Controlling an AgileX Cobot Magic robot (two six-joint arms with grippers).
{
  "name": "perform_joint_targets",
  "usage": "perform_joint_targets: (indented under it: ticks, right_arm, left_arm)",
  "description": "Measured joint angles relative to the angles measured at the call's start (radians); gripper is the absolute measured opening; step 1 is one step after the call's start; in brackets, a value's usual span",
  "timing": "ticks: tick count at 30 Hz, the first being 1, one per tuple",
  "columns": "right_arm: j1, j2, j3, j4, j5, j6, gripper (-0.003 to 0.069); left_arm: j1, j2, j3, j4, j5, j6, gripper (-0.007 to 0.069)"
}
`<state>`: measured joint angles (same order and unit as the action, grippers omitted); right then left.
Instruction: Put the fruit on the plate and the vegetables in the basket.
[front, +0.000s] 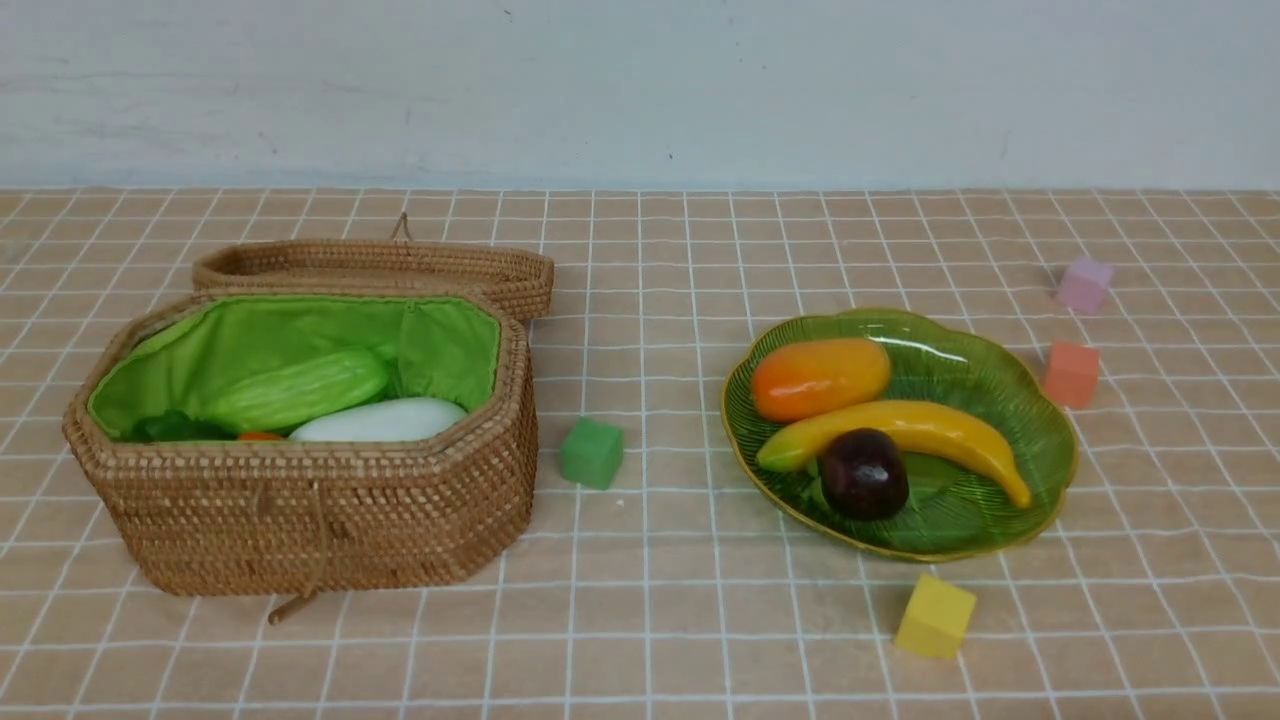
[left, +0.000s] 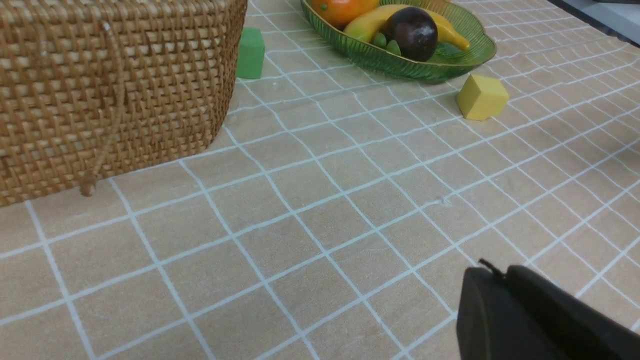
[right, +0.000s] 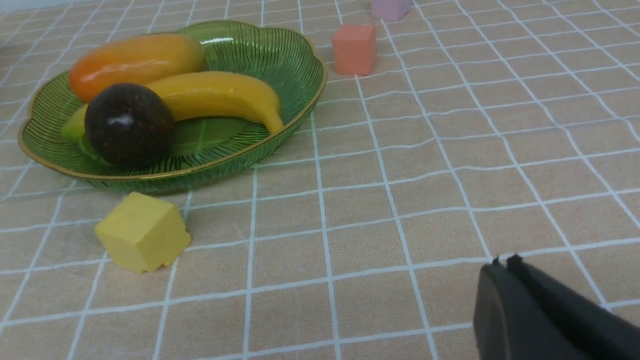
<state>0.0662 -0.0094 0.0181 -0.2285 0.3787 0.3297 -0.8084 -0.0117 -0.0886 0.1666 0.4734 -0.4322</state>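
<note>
Brown woven basket (front: 320, 520) lined green; ribbed green plate (front: 1000, 400) rimmed gold.

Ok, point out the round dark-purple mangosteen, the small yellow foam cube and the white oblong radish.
Round dark-purple mangosteen (front: 864, 474), front view, middle of its body.
Small yellow foam cube (front: 934, 615), front view, its front face.
White oblong radish (front: 380, 421), front view, its white body.

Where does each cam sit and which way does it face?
Front: between the arms, looking forward over the table at basket and plate; no robot parts.
Left wrist: low, near basket wall, facing plate; shut left end effector in corner.
Right wrist: low, facing plate; shut right end effector in corner.
Shared: both wrists see the yellow cube.
</note>
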Motion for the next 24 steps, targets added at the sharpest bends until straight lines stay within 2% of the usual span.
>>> perform_joint_targets:
  ticks: [18, 20, 23, 24]
  right_arm:
    - [0.0, 0.0, 0.0, 0.0, 0.0, 0.0, -0.0002]
    - [0.0, 0.0, 0.0, 0.0, 0.0, 0.0, -0.0001]
    - [0.0, 0.0, 0.0, 0.0, 0.0, 0.0, -0.0001]
    - [0.0, 0.0, 0.0, 0.0, 0.0, 0.0, -0.0001]
  left_arm:
    - [0.004, 0.0, 0.003, 0.024, -0.008, 0.0, 0.0052]
    - [0.051, 0.0, 0.007, 0.032, -0.041, 0.0, 0.0048]
    - [0.199, 0.0, 0.01, -0.004, -0.114, 0.037, 0.0007]
    - [0.28, 0.0, 0.015, -0.042, -0.149, 0.078, -0.0013]
